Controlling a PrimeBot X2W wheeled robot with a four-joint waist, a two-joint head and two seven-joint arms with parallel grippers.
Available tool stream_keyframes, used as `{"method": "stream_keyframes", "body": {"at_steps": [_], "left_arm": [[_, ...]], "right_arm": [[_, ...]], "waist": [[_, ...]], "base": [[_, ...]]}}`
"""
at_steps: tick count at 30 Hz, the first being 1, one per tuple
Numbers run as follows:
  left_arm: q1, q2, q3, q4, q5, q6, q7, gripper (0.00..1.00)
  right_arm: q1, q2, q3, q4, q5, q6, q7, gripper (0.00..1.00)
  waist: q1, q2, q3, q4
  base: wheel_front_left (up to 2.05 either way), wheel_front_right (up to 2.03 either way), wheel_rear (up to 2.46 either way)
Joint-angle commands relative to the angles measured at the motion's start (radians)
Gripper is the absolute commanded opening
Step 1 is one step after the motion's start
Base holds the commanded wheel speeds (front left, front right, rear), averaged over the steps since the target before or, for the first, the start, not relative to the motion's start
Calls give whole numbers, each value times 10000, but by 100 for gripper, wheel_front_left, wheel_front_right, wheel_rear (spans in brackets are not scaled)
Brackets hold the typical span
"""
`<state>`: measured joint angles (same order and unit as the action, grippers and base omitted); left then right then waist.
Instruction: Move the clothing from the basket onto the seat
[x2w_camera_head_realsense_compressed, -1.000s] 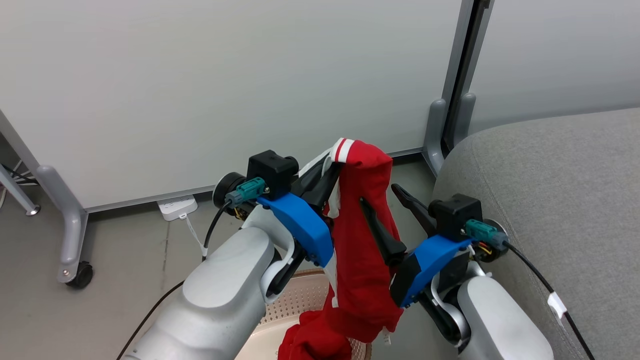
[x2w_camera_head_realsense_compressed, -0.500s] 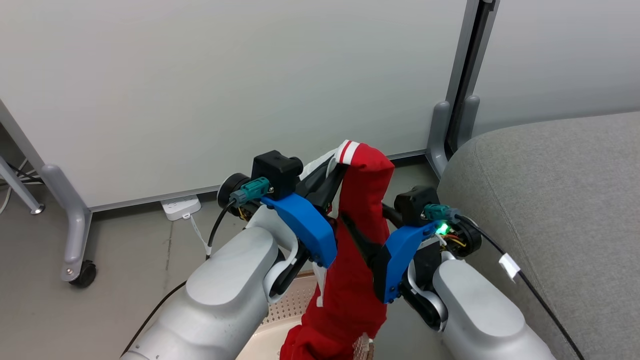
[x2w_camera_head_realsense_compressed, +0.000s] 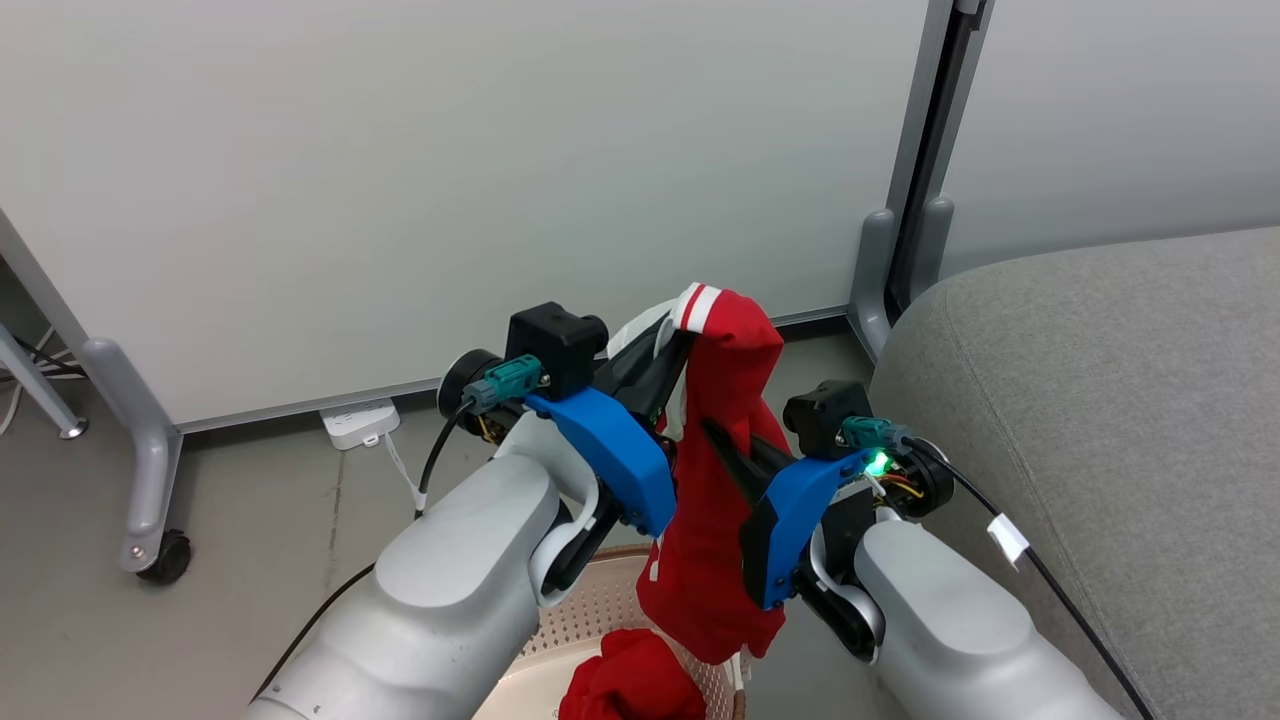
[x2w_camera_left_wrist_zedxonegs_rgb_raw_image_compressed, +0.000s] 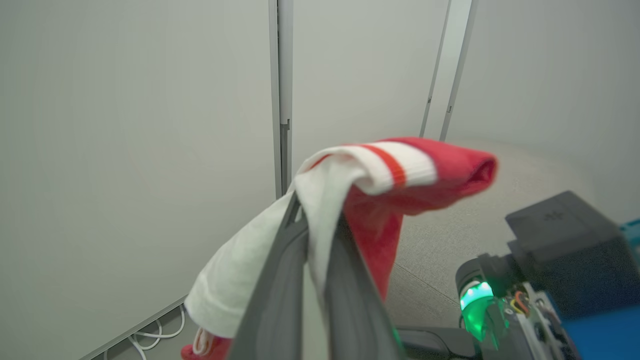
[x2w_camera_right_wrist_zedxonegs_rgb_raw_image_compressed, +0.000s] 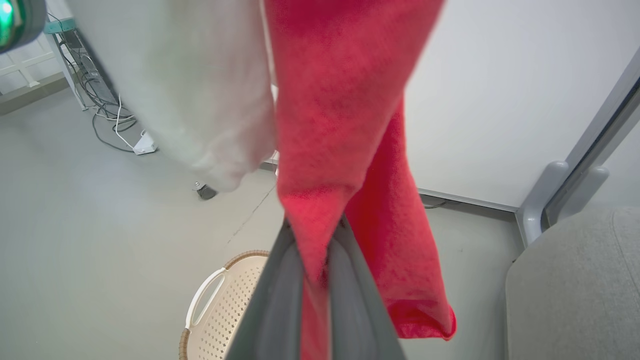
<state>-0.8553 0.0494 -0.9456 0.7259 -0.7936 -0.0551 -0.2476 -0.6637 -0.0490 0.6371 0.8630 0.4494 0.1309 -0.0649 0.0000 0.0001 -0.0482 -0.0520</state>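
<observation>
Clothing (x2w_camera_head_realsense_compressed: 705, 560): red garment, long axis vertical, white-striped cuff at 12 o'clock; left jaws, right jaws both pinching it.

You're looking at a lab or office space: a white partition panel (x2w_camera_head_realsense_compressed: 450, 180) on castors (x2w_camera_head_realsense_compressed: 163, 555), a power strip (x2w_camera_head_realsense_compressed: 357, 417) at its foot, loose cables (x2w_camera_right_wrist_zedxonegs_rgb_raw_image_compressed: 107, 120) beside it.

The grey floor (x2w_camera_head_realsense_compressed: 250, 560) carries the basket (x2w_camera_right_wrist_zedxonegs_rgb_raw_image_compressed: 220, 305), a white power strip (x2w_camera_head_realsense_compressed: 358, 418) and a partition's wheeled foot (x2w_camera_head_realsense_compressed: 150, 510).
</observation>
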Motion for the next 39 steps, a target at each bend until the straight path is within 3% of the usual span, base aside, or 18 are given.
{"method": "stream_keyframes", "body": {"at_steps": [1,17,18,19,31,39], "left_arm": [[-157,20,-14,4,-46,39,-42,0],[-299,21,-174,209,-231,96,-107,3],[-295,21,-173,225,-239,98,-106,94],[-287,20,-174,242,-252,100,-111,100],[86,95,-132,185,-57,163,-189,100],[2043,822,1220,-1715,1278,333,-180,100]], "right_arm": [[-200,-24,16,37,18,-3,-49,0],[-638,-22,634,840,548,-3,-719,0],[-647,-22,665,867,580,-3,-752,0],[-670,-24,696,894,618,-3,-767,0],[-1020,-22,896,1255,907,-3,-1109,0],[-1218,-22,790,1544,913,-3,-1392,0]], "waist": [[0,-1,3,-7],[0,-1,56,-60],[0,-1,57,-61],[0,-1,58,-62],[0,-1,140,-42],[0,-1,326,-58]], "base": [[0,0,0],[0,0,0],[0,0,0],[0,0,0],[0,0,0],[0,0,0]]}}
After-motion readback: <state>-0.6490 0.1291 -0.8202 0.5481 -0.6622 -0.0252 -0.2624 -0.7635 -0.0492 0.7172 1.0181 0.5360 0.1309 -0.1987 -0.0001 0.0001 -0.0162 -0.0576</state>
